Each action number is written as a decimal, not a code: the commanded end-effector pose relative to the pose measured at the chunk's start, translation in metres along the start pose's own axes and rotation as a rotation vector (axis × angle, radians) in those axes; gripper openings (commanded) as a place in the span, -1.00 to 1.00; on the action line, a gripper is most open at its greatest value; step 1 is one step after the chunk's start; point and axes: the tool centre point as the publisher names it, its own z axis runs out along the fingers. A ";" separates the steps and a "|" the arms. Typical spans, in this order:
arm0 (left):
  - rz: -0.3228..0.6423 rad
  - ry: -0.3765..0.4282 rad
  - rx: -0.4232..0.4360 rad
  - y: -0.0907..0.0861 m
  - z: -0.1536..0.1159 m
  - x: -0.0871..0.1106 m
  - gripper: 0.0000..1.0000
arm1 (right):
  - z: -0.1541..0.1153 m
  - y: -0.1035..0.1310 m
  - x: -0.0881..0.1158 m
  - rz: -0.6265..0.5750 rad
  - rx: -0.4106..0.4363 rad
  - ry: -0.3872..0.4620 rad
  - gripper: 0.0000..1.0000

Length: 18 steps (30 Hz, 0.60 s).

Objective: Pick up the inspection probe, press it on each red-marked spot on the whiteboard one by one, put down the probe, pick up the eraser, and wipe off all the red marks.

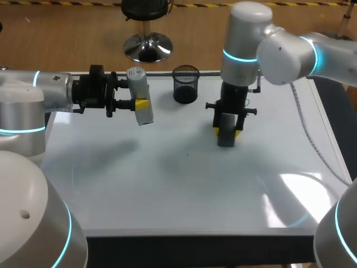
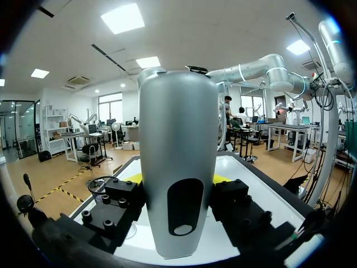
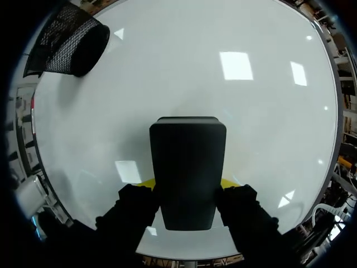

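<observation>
Probe (image 1: 139, 103): pale grey cylinder, pinched across its middle by the left gripper (image 1: 137, 104), a yellow tip against each side. It stands roughly upright in the hand, held clear above the board, not set down.
Eraser (image 1: 226, 134): dark block clamped between the fingers of the right gripper (image 1: 227, 132). It sticks out past the tips, pointing straight down at the whiteboard (image 1: 184, 184).
Contact: the eraser's far end is at the board surface or just off it; I cannot tell which.
Red marks: none visible ahead of, beside or under either hand. The board around the eraser looks plain white.
Cup (image 1: 185, 84): black mesh cup, beyond the right hand and off to its side, apart from the eraser.
Step in hand: probably the wipe, near its end or done.
Doing it well: lay the eraser's face flat on the board with light, even pressure. Sweep in overlapping passes, away from the cup. Grip firmly so the block does not tilt. Park the left hand and probe well apart from the sweep.
</observation>
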 end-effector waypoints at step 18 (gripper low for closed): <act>0.003 -0.005 0.001 -0.001 0.000 0.001 -1.00 | -0.034 -0.011 -0.051 0.006 -0.031 0.016 -1.00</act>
